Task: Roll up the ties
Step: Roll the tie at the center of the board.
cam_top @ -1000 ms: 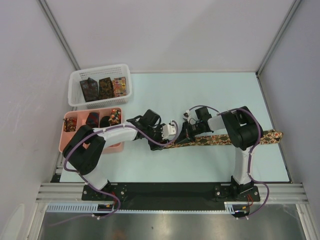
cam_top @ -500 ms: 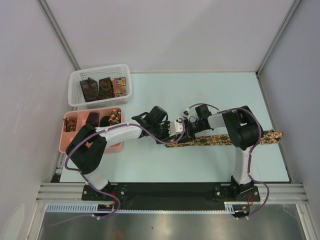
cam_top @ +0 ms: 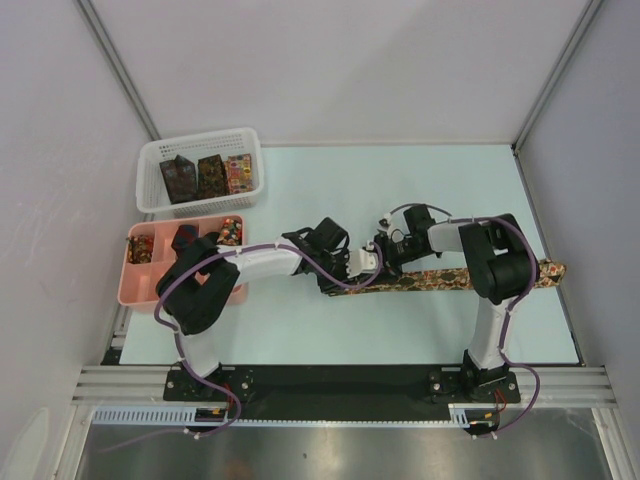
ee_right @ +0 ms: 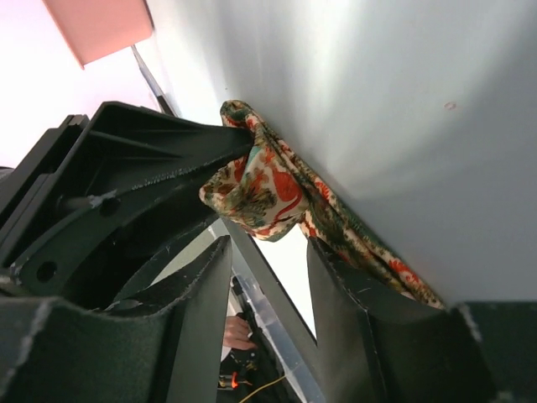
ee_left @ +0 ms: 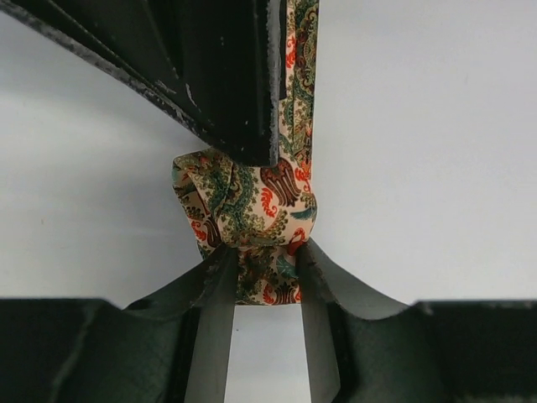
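A brown-gold paisley tie (cam_top: 470, 276) lies as a long strip across the table, its far end at the right edge. Its left end is wound into a small roll (ee_left: 243, 206). My left gripper (ee_left: 264, 273) is partly open around the lower part of that roll; in the top view it (cam_top: 367, 262) sits at the strip's left end. My right gripper (ee_right: 268, 260) is open, with the roll (ee_right: 256, 193) just beyond its fingertips and the strip running past its right finger. In the top view it (cam_top: 388, 250) faces the left gripper closely.
A white mesh basket (cam_top: 200, 138) at the back left holds three folded ties (cam_top: 211, 175). A pink compartment tray (cam_top: 135, 285) in front of it holds small rolls (cam_top: 230, 230). The left arm reaches over the tray's right side.
Both grippers have moved to the right along the strip, staying close together. The free strip to the right of the grippers has shortened as the end gathered into the roll.
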{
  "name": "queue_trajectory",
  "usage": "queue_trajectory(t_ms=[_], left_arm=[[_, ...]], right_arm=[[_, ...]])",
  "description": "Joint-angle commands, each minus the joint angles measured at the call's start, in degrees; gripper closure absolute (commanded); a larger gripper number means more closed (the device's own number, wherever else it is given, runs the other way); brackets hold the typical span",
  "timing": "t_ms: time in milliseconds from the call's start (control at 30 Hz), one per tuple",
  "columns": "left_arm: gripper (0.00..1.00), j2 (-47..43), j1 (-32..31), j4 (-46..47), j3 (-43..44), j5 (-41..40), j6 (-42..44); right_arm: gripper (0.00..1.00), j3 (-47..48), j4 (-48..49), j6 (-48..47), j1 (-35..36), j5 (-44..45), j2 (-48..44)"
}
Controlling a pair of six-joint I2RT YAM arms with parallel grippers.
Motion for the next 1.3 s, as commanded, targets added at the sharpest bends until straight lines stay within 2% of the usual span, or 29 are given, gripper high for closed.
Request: queue_trajectory(t_ms=[0, 67, 100, 233, 433, 667, 767, 800, 867, 900, 1033, 1100, 1267], left_arm=[[0.60, 0.6, -0.1, -1.0, 2.0, 0.7, -0.1], [0.60, 0.2, 0.1, -1.1, 1.9, 1.5, 0.2], [0.60, 0.1, 0.2, -1.1, 1.7, 2.0, 0.2], [0.60, -1.1, 1.6, -1.6, 1.6, 3.7, 0.5], [0.60, -0.9, 3.3, -2.7, 3.0, 6.2, -0.6], [0.59, -0.5, 3.9, -2.9, 3.3, 6.5, -0.5], [0.58, -1.0, 4.2, -3.1, 3.0, 6.2, -0.5], [0.55, -1.7, 4.6, -2.8, 2.5, 6.3, -0.4], [0.49, -3.0, 5.0, -1.9, 1.5, 6.5, -0.6], [0.42, -4.0, 5.2, -0.7, 0.3, 6.6, -0.6], [0.24, -7.8, 4.9, 3.2, -3.0, 7.4, 0.3], [0.21, -7.5, 4.2, 3.8, -2.8, 5.9, 1.0], [0.20, -5.3, 3.9, 1.8, -2.0, 3.7, 3.6]], right_arm=[[0.49, 2.3, -1.8, -2.7, 0.6, 0.8, -3.6], [0.48, 3.1, -1.7, -2.9, 1.0, 2.1, -3.5], [0.43, 3.3, -1.6, -3.6, 0.9, 2.6, -3.5], [0.43, 4.7, -0.2, -4.4, 1.1, 4.1, -2.0], [0.43, 4.0, 4.1, -4.3, 3.1, 4.4, -0.4], [0.49, 4.0, 4.9, -4.4, 5.3, 4.0, 0.1], [0.69, 4.2, 3.9, -3.9, 5.0, 3.7, 0.1], [0.80, 4.1, 3.4, -3.8, 4.9, 3.2, 0.0], [0.88, 3.2, 2.6, -3.1, 4.6, 2.5, -1.0], [0.94, 2.7, 2.4, -2.5, 4.5, 1.8, -1.4], [1.00, 2.0, 0.2, -4.1, 3.7, 2.4, -1.1], [1.00, 2.8, -0.3, -4.6, 2.8, 3.1, 1.4], [1.00, 4.0, -1.3, -6.3, 1.9, 4.8, 4.0]])
